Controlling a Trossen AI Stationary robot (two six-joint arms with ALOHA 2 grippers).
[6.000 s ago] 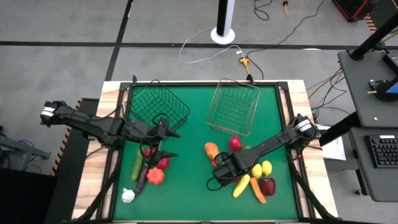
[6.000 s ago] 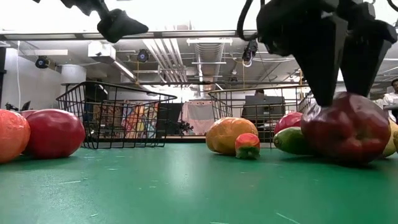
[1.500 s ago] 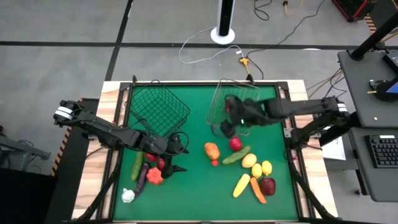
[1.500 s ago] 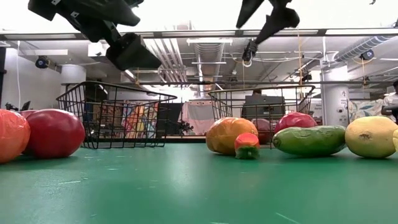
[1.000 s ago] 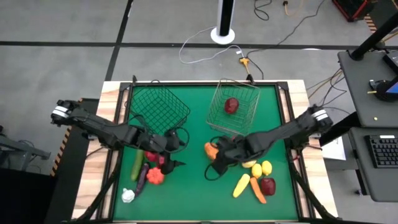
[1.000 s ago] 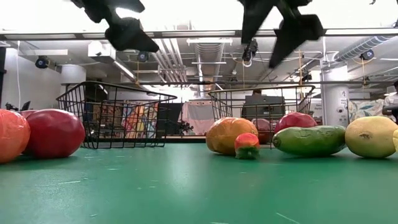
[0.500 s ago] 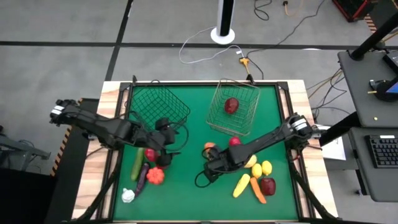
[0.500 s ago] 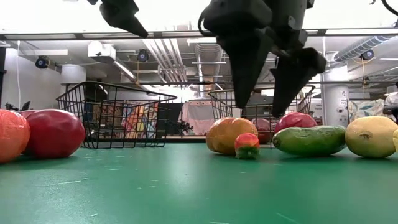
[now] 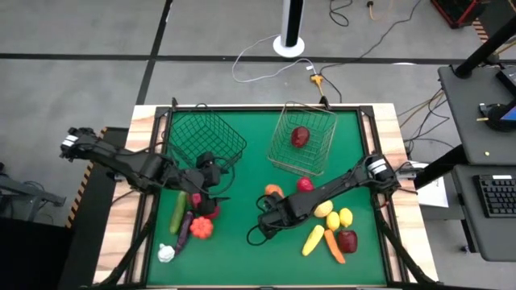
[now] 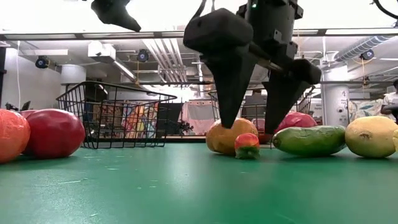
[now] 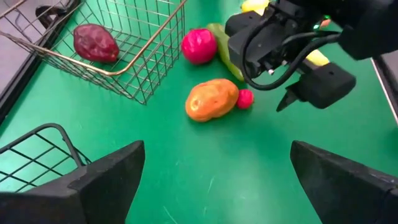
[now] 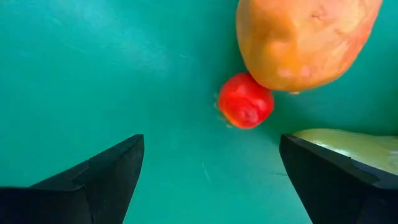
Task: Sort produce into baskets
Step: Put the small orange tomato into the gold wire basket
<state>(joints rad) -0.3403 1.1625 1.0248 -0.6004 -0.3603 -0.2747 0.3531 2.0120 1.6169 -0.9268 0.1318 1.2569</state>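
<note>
My right gripper [image 10: 252, 121] hangs open just above a small red fruit [image 12: 245, 101], its fingers pointing steeply down, one on either side and touching nothing. The fruit lies against an orange potato [image 12: 301, 37] on the green mat. My left gripper [image 9: 211, 181] is open and empty, raised near the dark basket [image 9: 205, 137]. The pale basket [image 9: 304, 138] stands at the far middle with one dark red piece [image 9: 300, 135] lying on its floor. More produce lies in two clusters on the mat.
Below the left gripper lie a green cucumber [image 9: 177, 212], a purple eggplant [image 9: 185, 229], an orange-red tomato [image 9: 201, 228] and white garlic [image 9: 166, 254]. Right of the right gripper are yellow lemons [image 9: 339, 218], a carrot [image 9: 334, 246], a red pepper [image 9: 347, 240] and a green cucumber [image 10: 309, 140].
My right gripper has come down over the small red fruit, moving a little toward the table's near left, and stays open. My left gripper has risen and drawn back toward the dark basket, still open. One dark red piece has moved into the pale basket.
</note>
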